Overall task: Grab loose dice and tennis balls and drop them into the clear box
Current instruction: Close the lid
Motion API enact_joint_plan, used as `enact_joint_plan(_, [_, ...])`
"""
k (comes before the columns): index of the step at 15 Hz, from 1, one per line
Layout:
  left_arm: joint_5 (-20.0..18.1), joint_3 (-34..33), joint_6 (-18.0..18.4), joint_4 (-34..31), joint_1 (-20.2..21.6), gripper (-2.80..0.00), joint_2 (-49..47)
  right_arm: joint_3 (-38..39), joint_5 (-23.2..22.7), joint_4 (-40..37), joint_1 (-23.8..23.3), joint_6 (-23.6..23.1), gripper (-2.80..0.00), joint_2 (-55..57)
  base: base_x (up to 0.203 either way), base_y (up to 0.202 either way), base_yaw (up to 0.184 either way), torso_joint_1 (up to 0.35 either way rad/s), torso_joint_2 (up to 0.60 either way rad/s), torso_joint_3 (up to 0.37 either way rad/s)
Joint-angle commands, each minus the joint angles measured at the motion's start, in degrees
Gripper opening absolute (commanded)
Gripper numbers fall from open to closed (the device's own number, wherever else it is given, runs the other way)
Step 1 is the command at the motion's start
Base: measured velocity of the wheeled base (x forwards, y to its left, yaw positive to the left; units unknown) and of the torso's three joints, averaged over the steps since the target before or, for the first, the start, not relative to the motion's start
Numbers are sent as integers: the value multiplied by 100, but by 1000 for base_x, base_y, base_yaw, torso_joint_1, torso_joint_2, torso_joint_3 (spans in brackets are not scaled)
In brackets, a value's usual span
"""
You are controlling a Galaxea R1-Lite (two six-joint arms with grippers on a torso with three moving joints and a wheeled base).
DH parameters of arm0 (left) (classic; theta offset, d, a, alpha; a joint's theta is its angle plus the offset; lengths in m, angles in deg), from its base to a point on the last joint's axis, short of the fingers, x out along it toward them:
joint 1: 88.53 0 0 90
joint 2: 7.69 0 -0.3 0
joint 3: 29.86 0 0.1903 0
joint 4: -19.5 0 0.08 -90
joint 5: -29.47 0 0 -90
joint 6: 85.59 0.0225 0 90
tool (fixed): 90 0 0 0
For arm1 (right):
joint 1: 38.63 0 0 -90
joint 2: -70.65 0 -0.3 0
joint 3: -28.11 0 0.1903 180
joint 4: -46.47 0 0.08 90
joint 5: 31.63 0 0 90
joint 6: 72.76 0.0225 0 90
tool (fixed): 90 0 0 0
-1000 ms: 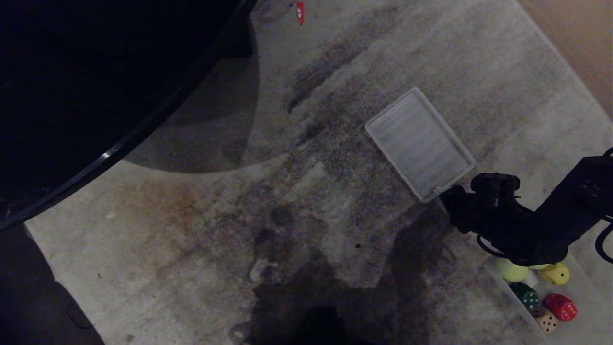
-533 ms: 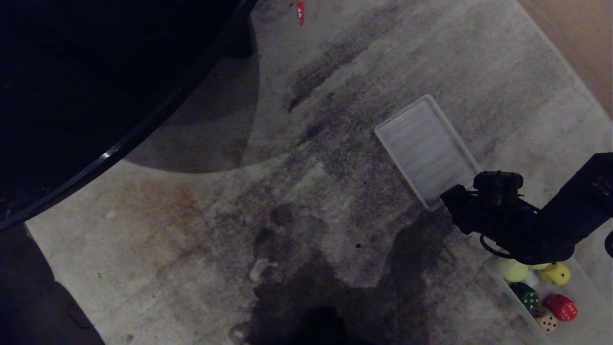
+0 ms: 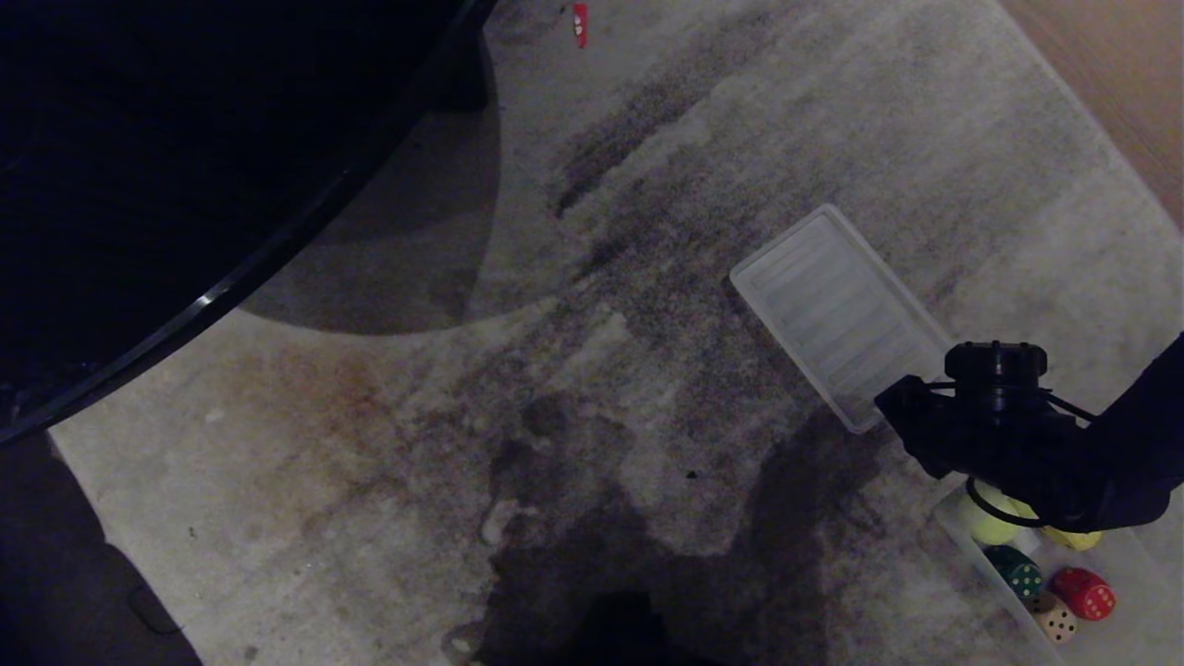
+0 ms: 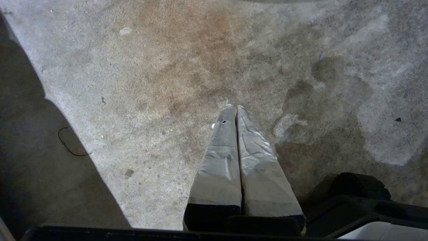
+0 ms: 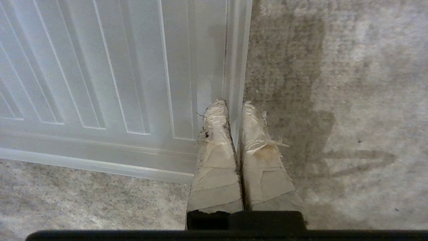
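**Right gripper pinching the edge of the ribbed lid**

Nearest, at the low right of the head view: the clear box (image 3: 1124, 555) on the carpet (image 3: 647, 388). Inside it, a tan die (image 3: 1055, 620), a red die (image 3: 1084, 593), a dark green die (image 3: 1018, 571), a tennis ball (image 3: 987, 523) and a yellow die (image 3: 1073, 537), partly hidden under the black arm. No dice or balls seen loose on the carpet.

Just above the box: the right gripper (image 5: 234, 115), shut tight on the raised rim of the flat ribbed lid (image 3: 837, 314), one finger (image 5: 215, 134) on the lid side and the other on the carpet side. Lid being lifted beside the box, slanting away toward the far left.

In the left wrist view: the left gripper (image 4: 234, 108), parked, both taped fingers pressed together, holding nothing, pointing at a brownish stain (image 4: 187, 63) on the carpet.

Farther off: a big dark round shape (image 3: 185, 166) at the upper left, a small red thing (image 3: 580, 23) at the top edge, and bare wood floor (image 3: 1119, 65) at the far right corner.
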Motion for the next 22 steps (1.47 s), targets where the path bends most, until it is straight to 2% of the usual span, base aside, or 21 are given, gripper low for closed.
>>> enact_joint_plan(1, [4, -9, -8, 2, -5, -280, -9, 77, 8, 28, 4, 13, -280, -183, 0, 0, 0, 0, 0, 0])
enact_joint_plan(3, [4, -9, -8, 2, 4, -280, -9, 161, 9, 23, -2, 0, -280, -491, 0, 0, 0, 0, 0, 0])
enact_joint_plan(5, [4, -9, -8, 2, -4, -280, -9, 395, -17, 17, -5, -201, -280, -1020, 0, 0, 0, 0, 0, 0])
enact_joint_plan(9, [4, -9, -8, 2, 4, -280, -9, 1308, -99, -4, 3, -1062, -280, -2237, 0, 0, 0, 0, 0, 0])
enact_joint_plan(11, [4, -9, -8, 2, 3, -280, -9, 1886, -278, -27, 4, -1449, -280, -3053, 0, 0, 0, 0, 0, 0])
enact_joint_plan(14, [4, -9, -8, 2, 3, -280, -9, 2671, -460, -420, 33, -2347, -280, -4355, 0, 0, 0, 0, 0, 0])
enact_joint_plan(16, [4, -9, -8, 2, -3, -280, -9, 2923, -488, -1070, 52, -2967, -280, -5368, 0, 0, 0, 0, 0, 0])
enact_joint_plan(18, [4, -9, -8, 2, -5, -280, -9, 3032, -502, -2113, 60, -3447, -280, -6438, 0, 0, 0, 0, 0, 0])
enact_joint_plan(22, [4, -9, -8, 2, 4, -280, -9, 3149, -534, -4522, 78, -3932, -280, -8404, 0, 0, 0, 0, 0, 0])
